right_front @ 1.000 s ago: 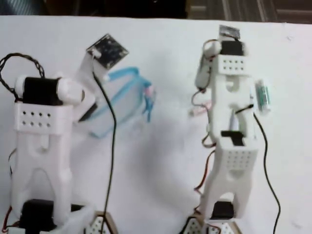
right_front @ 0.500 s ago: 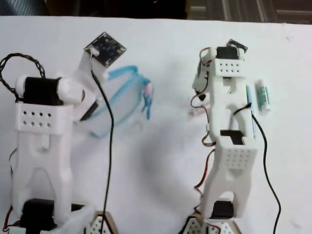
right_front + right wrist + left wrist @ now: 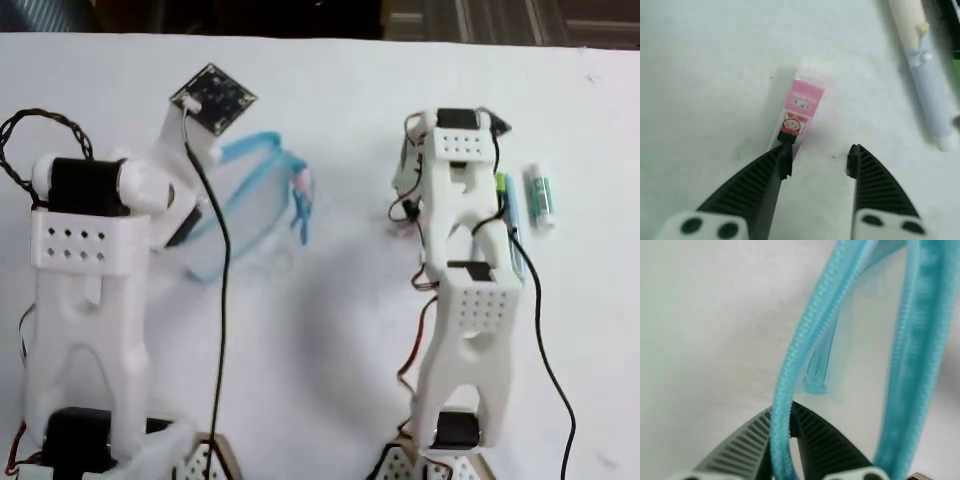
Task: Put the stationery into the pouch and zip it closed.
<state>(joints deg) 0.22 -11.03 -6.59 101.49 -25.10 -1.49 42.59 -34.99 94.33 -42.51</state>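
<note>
A clear pouch (image 3: 250, 200) with a blue zip lies on the white table, its mouth gaping. In the left wrist view one blue zip edge (image 3: 805, 335) runs between the fingers of my left gripper (image 3: 782, 415), which is shut on it. My right gripper (image 3: 820, 160) is open just above the table. One fingertip (image 3: 785, 160) touches the near end of a small pink eraser (image 3: 800, 112), which lies outside the jaws. A pale blue pen (image 3: 925, 75) lies beside it. From above, the pen (image 3: 510, 215) and a white-and-green stick (image 3: 540, 192) lie to the right of the right arm.
A pink tag (image 3: 302, 185) hangs at the pouch's zip end. Black cables (image 3: 225, 290) trail from both arms across the table. The table's far edge (image 3: 320, 35) meets a dark floor. Bare white table lies between the two arms.
The right arm has folded back toward its base, uncovering more of the pen. The left arm has barely shifted and still holds the pouch.
</note>
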